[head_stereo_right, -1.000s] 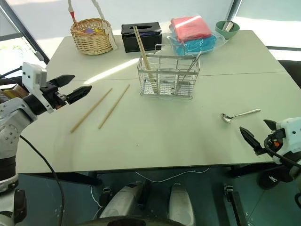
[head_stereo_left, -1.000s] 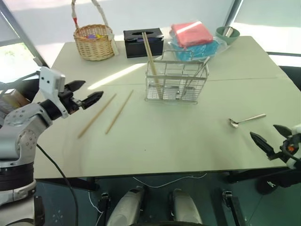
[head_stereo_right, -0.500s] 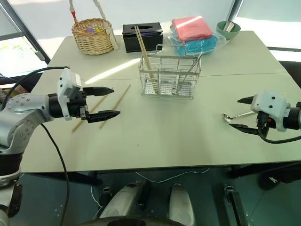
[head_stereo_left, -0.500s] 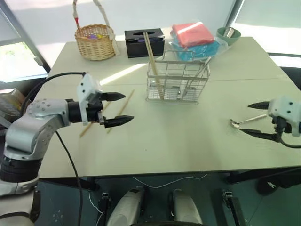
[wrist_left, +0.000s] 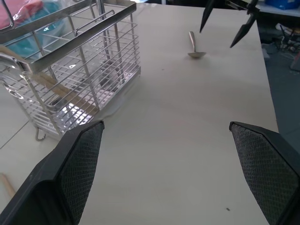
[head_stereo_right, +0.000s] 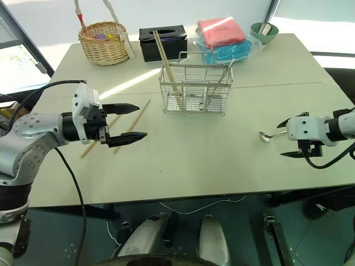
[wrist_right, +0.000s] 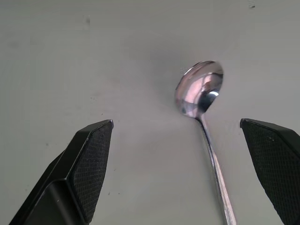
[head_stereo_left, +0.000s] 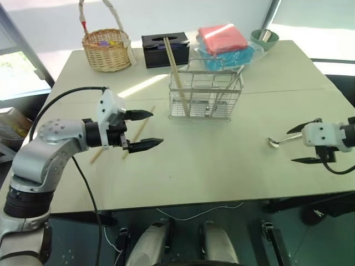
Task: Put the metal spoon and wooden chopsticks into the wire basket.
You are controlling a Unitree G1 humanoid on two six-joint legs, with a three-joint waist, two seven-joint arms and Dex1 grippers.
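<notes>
Tabletop [head_stereo_left: 222,160] holds two loose wooden chopsticks [head_stereo_left: 137,133], one metal spoon [head_stereo_left: 282,141]; both pincers gape wide, empty.

Wire basket [head_stereo_right: 193,92] standing on the table [head_stereo_right: 222,155], behind its middle, with two chopsticks [head_stereo_right: 165,61] leaning inside at the left end. Two wooden chopsticks [head_stereo_right: 131,125] lying flat left of the wire basket, partly under the left gripper [head_stereo_right: 127,122]. Metal spoon [head_stereo_right: 270,134] lying near the right edge, just beside the right gripper [head_stereo_right: 286,138]. Along the far edge, left to right: wicker basket [head_stereo_right: 102,49], tissue box [head_stereo_right: 162,41], folded cloths [head_stereo_right: 223,34], bowl [head_stereo_right: 264,31].
</notes>
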